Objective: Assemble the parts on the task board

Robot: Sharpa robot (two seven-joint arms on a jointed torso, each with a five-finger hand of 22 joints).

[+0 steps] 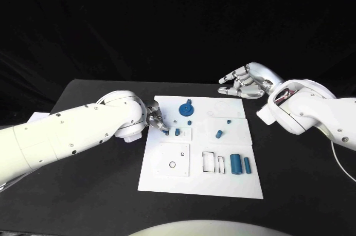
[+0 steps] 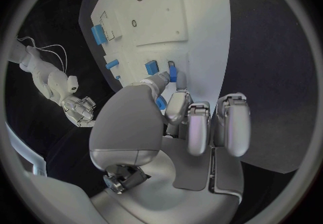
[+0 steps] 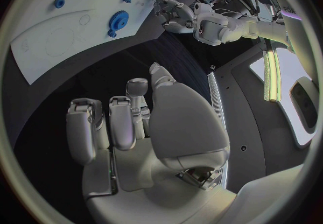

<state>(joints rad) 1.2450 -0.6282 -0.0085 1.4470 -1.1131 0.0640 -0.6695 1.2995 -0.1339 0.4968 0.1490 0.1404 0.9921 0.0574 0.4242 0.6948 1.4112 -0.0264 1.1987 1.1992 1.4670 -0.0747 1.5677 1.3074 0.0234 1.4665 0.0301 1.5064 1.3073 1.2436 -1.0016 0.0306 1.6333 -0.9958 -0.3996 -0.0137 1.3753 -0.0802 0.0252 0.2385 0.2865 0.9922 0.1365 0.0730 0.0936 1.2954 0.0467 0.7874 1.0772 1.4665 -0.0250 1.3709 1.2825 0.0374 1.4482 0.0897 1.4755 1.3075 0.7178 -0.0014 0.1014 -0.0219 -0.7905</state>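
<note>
At the time of inspection the task board point(image 1: 167, 180) lay in the middle of the black counter point(image 1: 89, 195), and the left hand point(image 1: 156, 119) was working at the board's left edge, near its far end. In the left wrist view its fingers point(image 2: 176, 104) were pinched narrowly on a small blue peg point(image 2: 173, 72), the tip of which stood at or just above the board surface, beside a second small blue block point(image 2: 151, 67); whether the peg had entered a hole could not be told. The right hand point(image 1: 243, 80) hung above the counter just beyond the board's far right corner, holding nothing, fingers loosely curled and apart. A blue gear point(image 1: 187, 110) sat near the far edge, and two blue cylinders point(image 1: 240, 164) lay near the board's right edge, beside outlined slots. In my judgement the step in hand was seating the peg. To do it well, the peg should be kept upright and squared over its hole before any downward pressure, then lowered slowly with a light pinch so that it can centre itself. The neighbouring block should not be nudged. The hold should be released only once the peg stands firm.
</note>
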